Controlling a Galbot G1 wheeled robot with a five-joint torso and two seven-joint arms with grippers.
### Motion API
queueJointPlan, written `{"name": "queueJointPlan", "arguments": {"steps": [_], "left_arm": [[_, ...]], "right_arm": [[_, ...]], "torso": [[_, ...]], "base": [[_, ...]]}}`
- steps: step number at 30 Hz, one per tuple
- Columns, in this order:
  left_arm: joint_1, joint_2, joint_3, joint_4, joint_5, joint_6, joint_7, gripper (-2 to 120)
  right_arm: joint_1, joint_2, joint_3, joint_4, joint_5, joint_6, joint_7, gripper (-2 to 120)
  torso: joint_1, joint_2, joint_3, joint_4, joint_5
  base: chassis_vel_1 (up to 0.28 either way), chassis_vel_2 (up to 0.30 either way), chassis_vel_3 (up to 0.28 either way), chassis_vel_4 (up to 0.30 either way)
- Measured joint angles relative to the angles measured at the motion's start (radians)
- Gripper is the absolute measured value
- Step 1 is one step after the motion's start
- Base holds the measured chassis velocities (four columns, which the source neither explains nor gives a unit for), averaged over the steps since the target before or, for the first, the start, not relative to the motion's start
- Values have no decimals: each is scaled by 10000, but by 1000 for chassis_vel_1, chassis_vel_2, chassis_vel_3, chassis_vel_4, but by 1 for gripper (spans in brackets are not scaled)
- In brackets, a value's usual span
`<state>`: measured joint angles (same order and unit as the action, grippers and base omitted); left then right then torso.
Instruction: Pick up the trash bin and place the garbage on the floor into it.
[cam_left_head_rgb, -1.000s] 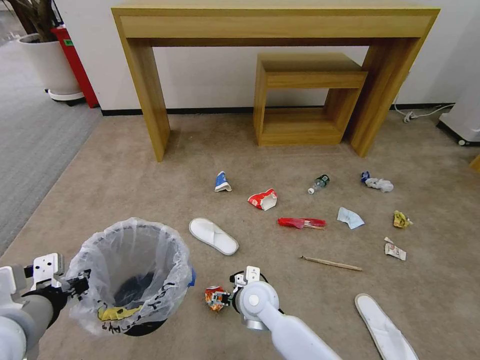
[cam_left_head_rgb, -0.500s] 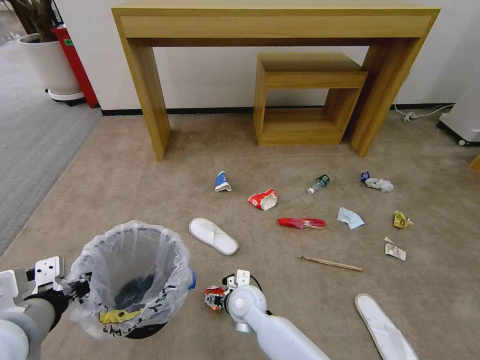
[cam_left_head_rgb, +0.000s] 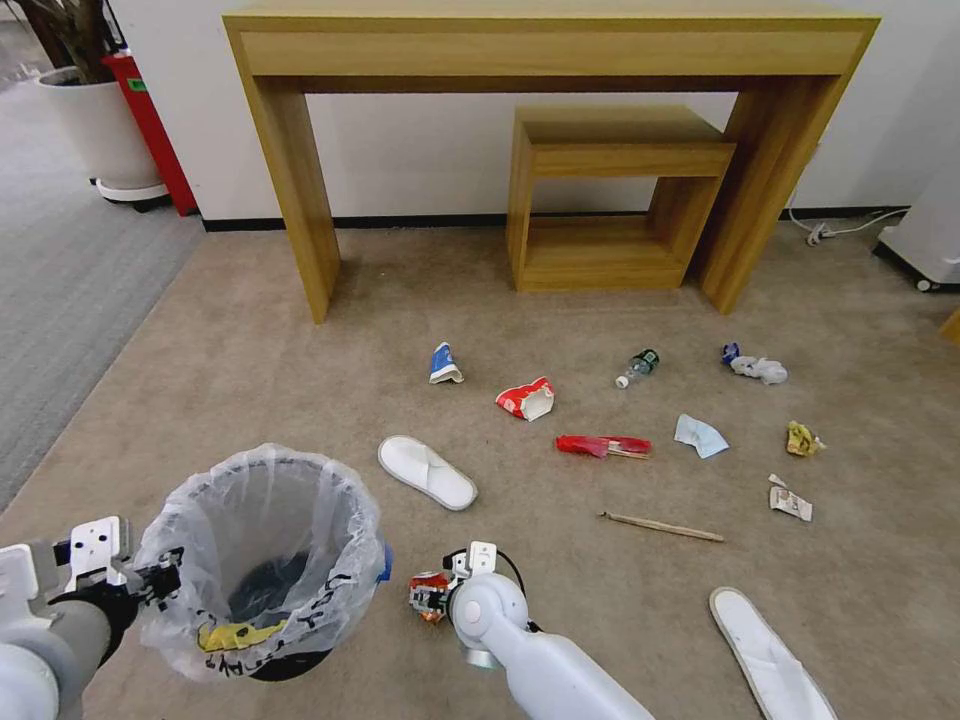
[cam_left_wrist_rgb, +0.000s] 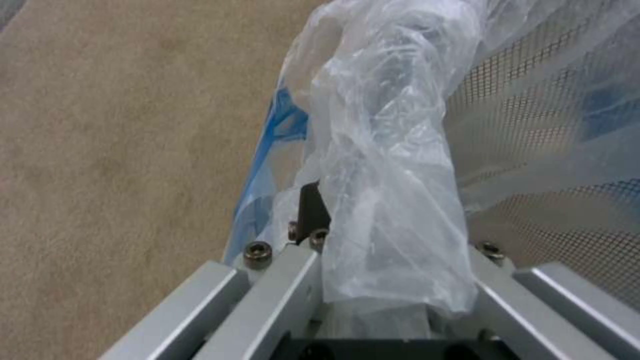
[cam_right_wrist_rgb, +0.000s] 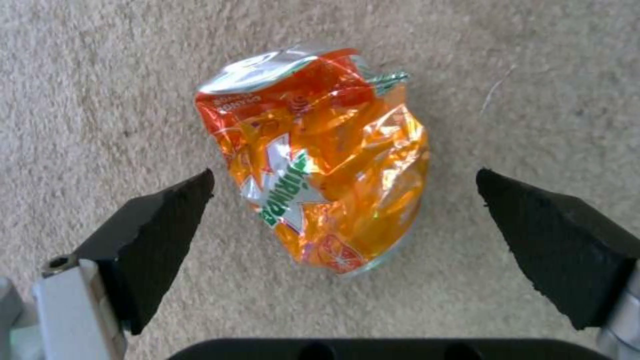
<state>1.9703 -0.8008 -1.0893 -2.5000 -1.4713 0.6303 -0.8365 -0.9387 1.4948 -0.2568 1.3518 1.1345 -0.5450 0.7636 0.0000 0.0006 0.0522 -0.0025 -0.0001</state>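
The trash bin (cam_left_head_rgb: 265, 560), black with a crinkly plastic liner, hangs at the lower left. My left gripper (cam_left_head_rgb: 150, 582) is shut on its bag-covered rim (cam_left_wrist_rgb: 387, 165). A yellow wrapper lies inside it. A crushed orange can (cam_right_wrist_rgb: 320, 155) lies on the beige floor (cam_left_head_rgb: 300, 360), and my right gripper (cam_right_wrist_rgb: 343, 175) stands open around it, one pad (cam_right_wrist_rgb: 160, 225) on each side, not touching. More garbage is scattered beyond: two white slippers (cam_left_head_rgb: 427, 472) (cam_left_head_rgb: 770, 655), a red-white paper bowl (cam_left_head_rgb: 526, 398), a small bottle (cam_left_head_rgb: 637, 367), a blue mask (cam_left_head_rgb: 700, 436), a red wrapper (cam_left_head_rgb: 603, 445) and a wooden stick (cam_left_head_rgb: 662, 527).
A wooden desk (cam_left_head_rgb: 550, 45) with a small wooden stool (cam_left_head_rgb: 610, 200) under it stands against the far wall. A white plant pot (cam_left_head_rgb: 100, 130) and a grey carpet strip (cam_left_head_rgb: 60, 290) are at the left. A white appliance (cam_left_head_rgb: 925, 240) and a cable sit at the right.
My right arm has shifted a little to the left, over the crushed can. The bin and my left gripper have sunk slightly. The litter has not moved.
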Motion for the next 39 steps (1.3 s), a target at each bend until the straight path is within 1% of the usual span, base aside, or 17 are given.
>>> {"name": "queueJointPlan", "arguments": {"steps": [6, 18, 32, 35, 37, 38, 39], "left_arm": [[49, -57, 0, 0, 63, 0, 16, 1], [75, -60, -28, 0, 92, -3, 28, 1], [70, -116, 61, 0, 189, -6, 33, 1], [76, -144, 66, 0, 209, -6, 34, 1], [99, -174, 69, 0, 233, -6, 38, 1], [99, -174, 69, 0, 233, -6, 38, 1], [102, -177, 69, 0, 236, -7, 38, 1]], "right_arm": [[15, 133, -21, -214, -223, 52, -130, 100], [119, 138, -28, -561, -493, 112, -324, 100], [257, 119, -28, -790, -490, 46, -533, 100], [250, 106, -27, -758, -411, 17, -563, 96], [226, 87, -35, -735, -354, -16, -582, 85], [226, 87, -35, -735, -354, -16, -582, 85], [221, 80, -37, -722, -347, -26, -581, 82]], "torso": [[0, 0, 0, 0, 0], [0, 0, 0, 1, 0], [0, 0, 0, 0, 1], [0, 0, 0, 0, 1], [0, 0, 0, 1, 1], [0, 0, 0, 1, 1], [0, 0, 0, 1, 1]], "base": [[0, 0, 0, 0], [0, 0, 0, 0], [0, 0, 0, 0], [0, 0, 0, 0], [0, 0, 0, 0], [0, 0, 0, 0], [0, 0, 0, 0]]}}
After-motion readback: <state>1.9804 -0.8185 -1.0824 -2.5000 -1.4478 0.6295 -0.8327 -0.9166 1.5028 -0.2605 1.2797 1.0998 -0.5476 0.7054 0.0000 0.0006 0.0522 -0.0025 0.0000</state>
